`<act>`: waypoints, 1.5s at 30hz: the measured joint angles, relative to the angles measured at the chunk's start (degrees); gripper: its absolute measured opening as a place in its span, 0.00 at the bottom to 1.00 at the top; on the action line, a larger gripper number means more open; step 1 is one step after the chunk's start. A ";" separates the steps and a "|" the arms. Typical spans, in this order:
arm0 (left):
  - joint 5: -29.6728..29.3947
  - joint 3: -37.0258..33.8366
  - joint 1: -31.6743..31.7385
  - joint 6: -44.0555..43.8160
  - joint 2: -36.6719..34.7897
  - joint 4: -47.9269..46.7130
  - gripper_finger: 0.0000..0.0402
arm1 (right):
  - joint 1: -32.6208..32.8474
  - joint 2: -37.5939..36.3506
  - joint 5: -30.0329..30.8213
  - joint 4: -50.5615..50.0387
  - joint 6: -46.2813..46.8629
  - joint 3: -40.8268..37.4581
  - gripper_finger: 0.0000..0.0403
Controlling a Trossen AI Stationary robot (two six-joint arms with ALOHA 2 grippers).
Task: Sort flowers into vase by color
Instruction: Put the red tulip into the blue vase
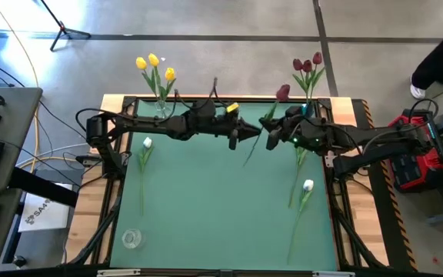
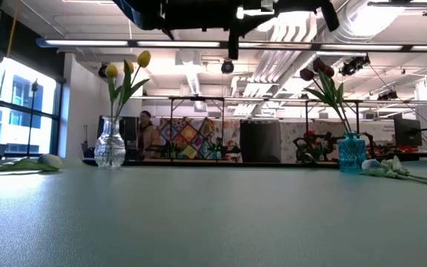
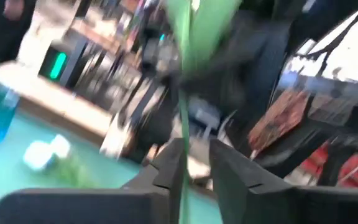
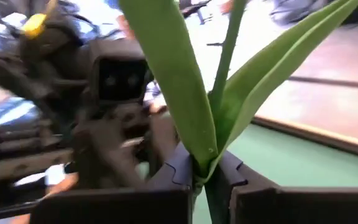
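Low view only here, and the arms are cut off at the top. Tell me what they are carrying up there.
Observer: The right claw is shut on the green stem of a dark red tulip, right where its leaves branch.
Operator: Give me the left arm's position.
Observer: The left claw faces the right one above the back half of the table, with the same stem at its tip.
Operator: Report anything close to my camera.
Observer: A small clear vase stands empty near the front corner on the left arm's side.
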 joint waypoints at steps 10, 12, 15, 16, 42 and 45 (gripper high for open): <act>0.78 0.00 -0.12 3.64 -0.02 -17.38 0.32 | -3.77 -2.43 24.30 -29.87 9.98 0.00 0.01; 0.41 0.00 -0.58 4.54 -0.02 -17.02 0.32 | -5.57 -3.38 27.27 -37.48 15.38 0.00 0.01; -1.36 0.00 -0.92 4.98 -0.02 -16.45 0.32 | -7.94 -4.55 33.21 -47.60 26.23 0.00 0.01; -2.33 0.00 -0.88 4.98 -0.02 -16.37 0.32 | -8.75 -4.88 35.14 -50.32 29.65 0.00 0.01; -6.24 0.00 1.55 6.88 -0.02 -15.95 0.32 | -35.28 1.10 38.89 -24.22 3.33 0.00 0.01; -6.24 0.00 1.64 6.90 -0.02 -15.95 0.32 | -35.36 1.85 38.80 -20.50 -1.02 0.00 0.01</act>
